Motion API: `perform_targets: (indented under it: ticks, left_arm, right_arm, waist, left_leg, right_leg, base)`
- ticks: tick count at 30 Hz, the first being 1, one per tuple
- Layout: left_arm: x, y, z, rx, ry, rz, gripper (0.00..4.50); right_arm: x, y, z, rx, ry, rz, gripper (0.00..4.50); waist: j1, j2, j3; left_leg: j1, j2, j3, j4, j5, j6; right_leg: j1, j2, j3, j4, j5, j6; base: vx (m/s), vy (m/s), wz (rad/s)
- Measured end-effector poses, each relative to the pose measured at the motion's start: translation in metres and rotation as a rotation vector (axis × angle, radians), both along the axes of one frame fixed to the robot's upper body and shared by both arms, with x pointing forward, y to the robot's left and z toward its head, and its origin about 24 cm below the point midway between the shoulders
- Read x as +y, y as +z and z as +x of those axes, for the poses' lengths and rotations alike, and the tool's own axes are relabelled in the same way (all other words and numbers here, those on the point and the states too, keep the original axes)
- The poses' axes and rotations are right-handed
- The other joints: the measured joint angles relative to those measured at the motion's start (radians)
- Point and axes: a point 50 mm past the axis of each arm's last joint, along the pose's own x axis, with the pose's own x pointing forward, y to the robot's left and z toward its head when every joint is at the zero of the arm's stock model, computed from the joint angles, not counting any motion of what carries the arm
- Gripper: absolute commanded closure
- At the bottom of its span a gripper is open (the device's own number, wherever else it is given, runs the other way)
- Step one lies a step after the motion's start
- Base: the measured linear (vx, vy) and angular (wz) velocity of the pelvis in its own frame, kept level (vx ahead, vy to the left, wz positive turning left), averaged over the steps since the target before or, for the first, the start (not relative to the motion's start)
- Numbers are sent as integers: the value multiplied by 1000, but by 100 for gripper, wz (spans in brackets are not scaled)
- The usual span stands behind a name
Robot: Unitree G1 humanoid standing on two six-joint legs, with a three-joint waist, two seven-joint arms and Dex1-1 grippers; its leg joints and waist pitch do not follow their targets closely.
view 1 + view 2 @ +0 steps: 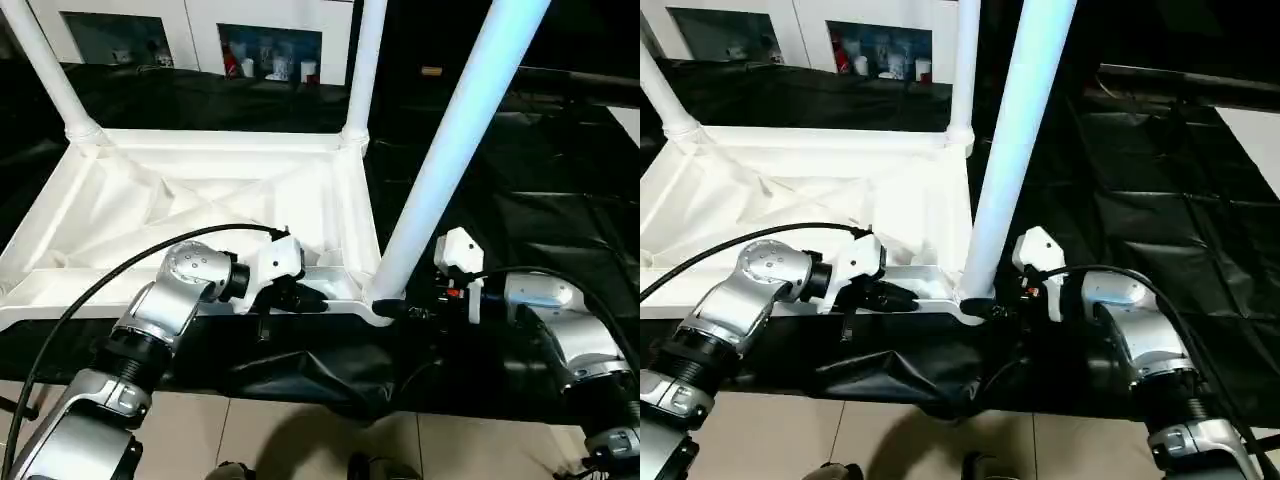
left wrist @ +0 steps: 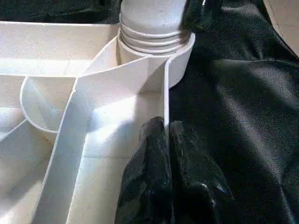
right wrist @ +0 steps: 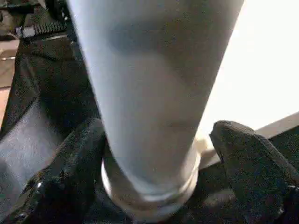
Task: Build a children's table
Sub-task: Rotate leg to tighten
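While left pincer (image 2: pixel 166 154) clamps tabletop rim (image 2: pixel 164 93), right pincer (image 3: pixel 159 177) stands apart around third leg (image 1: pixel 440 170) in lower-centre socket; you close, then twist.

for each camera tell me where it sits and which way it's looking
Head stereo pair: looks forward and down over both silver forearms at the upturned table top.
Left wrist: looks along the left tool, pinching the top's rim near a corner socket.
Right wrist: looks along the right tool, open around a leg.
Shared: that near-corner leg.

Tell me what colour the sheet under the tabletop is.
Black sheet, glossy and creased, lying under the white tabletop. Right eye view shows it best.
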Motion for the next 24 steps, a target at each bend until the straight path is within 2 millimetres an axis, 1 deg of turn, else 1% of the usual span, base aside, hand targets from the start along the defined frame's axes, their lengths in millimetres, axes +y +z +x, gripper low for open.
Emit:
perform_targets:
  ticks: [3, 5, 7, 9, 10, 12, 13, 14, 15, 17, 24]
  left_arm:
    - [-1, 0, 0, 1, -6, 1, 450]
    - [0, 0, 0, 0, -6, 1, 450]
    - [1, 1, 0, 1, -4, 5, 450]
    - [1, 0, 0, 1, -3, 5, 450]
    - [1, 0, 0, 1, -3, 5, 450]
    - [1, 0, 0, 1, -4, 6, 450]
    - [1, 0, 0, 1, -4, 6, 450]
    - [1, 0, 0, 2, -4, 6, 450]
    - [1, 0, 0, 2, -4, 6, 450]
    - [1, 0, 0, 2, -5, 6, 450]
    - [0, 0, 0, 6, -3, 7, 450]
  right_arm:
    - [2, 0, 0, -1, 5, 7, 69]
    - [2, 0, 0, 0, 8, 5, 93]
    - [2, 0, 0, 4, 18, 2, 103]
    - [2, 0, -1, 7, 26, -1, 127]
    - [2, -1, -1, 8, 28, -4, 127]
    - [3, -1, -1, 10, 37, -9, 146]
    - [3, -1, -2, 10, 39, -9, 146]
    - [3, -1, -2, 7, 43, -10, 163]
    - [3, -1, -2, 5, 48, -13, 171]
    - [2, -1, -2, 0, 53, -22, 181]
    - [2, -1, -2, -3, 57, -29, 194]
  waist:
    - [4, 0, 0]
    - [6, 0, 0]
    - [7, 0, 0]
    - [11, 0, 0]
    - [12, 0, 0]
    - [13, 0, 0]
    - [13, 0, 0]
    - [13, 0, 0]
    - [13, 0, 0]
    - [14, 0, 0]
    - [14, 0, 0]
  left_leg:
    - [0, 0, 0, 0, 0, 0]
    - [0, 0, 0, 0, 0, 0]
    - [0, 0, 0, 0, 0, 0]
    - [0, 0, 0, 0, 0, 0]
    - [0, 0, 0, 0, 0, 0]
    - [0, 0, 0, 0, 0, 0]
    - [0, 0, 0, 0, 0, 0]
    - [0, 0, 0, 0, 0, 0]
    - [0, 0, 0, 0, 0, 0]
    - [0, 0, 0, 0, 0, 0]
    - [0, 0, 0, 0, 0, 0]
  right_leg:
    - [0, 0, 0, 0, 0, 0]
    - [0, 0, 0, 0, 0, 0]
    - [0, 0, 0, 0, 0, 0]
    - [0, 0, 0, 0, 0, 0]
    - [0, 0, 0, 0, 0, 0]
    - [0, 0, 0, 0, 0, 0]
    - [0, 0, 0, 0, 0, 0]
    - [0, 0, 0, 0, 0, 0]
    - [0, 0, 0, 0, 0, 0]
    - [0, 0, 0, 0, 0, 0]
    - [0, 0, 0, 0, 0, 0]
  base:
    - [0, 0, 0]
    - [0, 0, 0]
    - [0, 0, 0]
    - [0, 0, 0]
    - [0, 0, 0]
    - [0, 0, 0]
    - [0, 0, 0]
    - [0, 0, 0]
    - [0, 0, 0]
    - [0, 0, 0]
    - [0, 0, 0]
